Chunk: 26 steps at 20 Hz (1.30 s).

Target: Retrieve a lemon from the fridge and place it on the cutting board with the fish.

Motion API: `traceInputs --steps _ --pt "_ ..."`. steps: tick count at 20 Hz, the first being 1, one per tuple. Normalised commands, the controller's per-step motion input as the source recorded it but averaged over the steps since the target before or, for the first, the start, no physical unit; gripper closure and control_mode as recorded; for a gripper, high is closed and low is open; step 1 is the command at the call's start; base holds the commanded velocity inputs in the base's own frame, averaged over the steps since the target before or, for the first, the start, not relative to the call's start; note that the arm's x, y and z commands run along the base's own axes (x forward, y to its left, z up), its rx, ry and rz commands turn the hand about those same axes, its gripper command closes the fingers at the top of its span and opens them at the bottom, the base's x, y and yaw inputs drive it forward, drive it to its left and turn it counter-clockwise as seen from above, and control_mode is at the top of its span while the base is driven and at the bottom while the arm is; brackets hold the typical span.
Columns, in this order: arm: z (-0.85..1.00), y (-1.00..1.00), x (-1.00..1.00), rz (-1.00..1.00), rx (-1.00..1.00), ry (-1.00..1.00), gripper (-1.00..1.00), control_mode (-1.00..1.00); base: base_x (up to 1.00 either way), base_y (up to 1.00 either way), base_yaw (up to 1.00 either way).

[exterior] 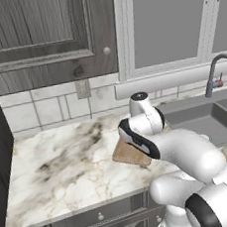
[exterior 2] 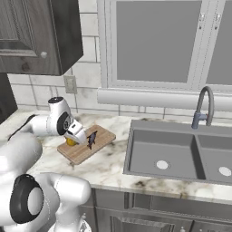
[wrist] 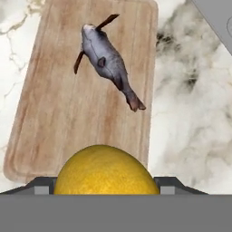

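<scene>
Yellow and round, the lemon (wrist: 106,170) sat between the 2 fingers (wrist: 41,186) of the gripper (exterior 2: 73,137), which were clamped on its sides just above the near end of the cutting board (wrist: 54,131). From the right base view the lemon (exterior 2: 70,141) showed at the board's (exterior 2: 97,142) left end, tucked under the hand, with the fish (exterior 2: 92,138) just beside it toward the sink (exterior 2: 149,154).

The likeliest trouble, judged from this pose, was rolling: the lemon looked to be over the board's end edge, so a release from any height could have sent it off onto the marble table (exterior: 61,166). A release too close to the fish (wrist: 108,61) seemed less of a worry, since the fish lay further up the board, apart from the lemon.

Whether the lemon already touched the wood could not be told; its underside was cut off in the hand view and shadowed by the hand elsewhere. In the left base view the arm covered most of the board (exterior: 127,154), hiding fish and lemon alike. The fingers showed as no more than small stubs at the lemon's flanks.
</scene>
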Motion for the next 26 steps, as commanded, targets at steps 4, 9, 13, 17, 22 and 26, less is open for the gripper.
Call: traceInputs --steps 4,9,13,17,22,26 --pt "-0.38 0.06 0.52 -0.15 0.0 0.07 1.0 -1.0 0.0 0.0 0.0" --pt "-0.33 0.01 0.45 -0.12 0.0 0.02 1.0 -1.0 0.0 0.0 0.0" --pt "-0.4 0.0 0.47 -0.08 0.0 0.02 1.0 -1.0 0.0 0.0 0.0" --pt "-0.37 0.0 0.28 -0.02 0.03 0.02 1.0 -1.0 0.0 0.0 0.0" --pt "-0.34 0.0 0.18 -0.02 0.0 0.02 1.0 -1.0 0.0 0.0 0.0" --pt "-0.15 0.01 0.04 0.0 0.02 0.0 1.0 -1.0 0.0 0.0 0.0"
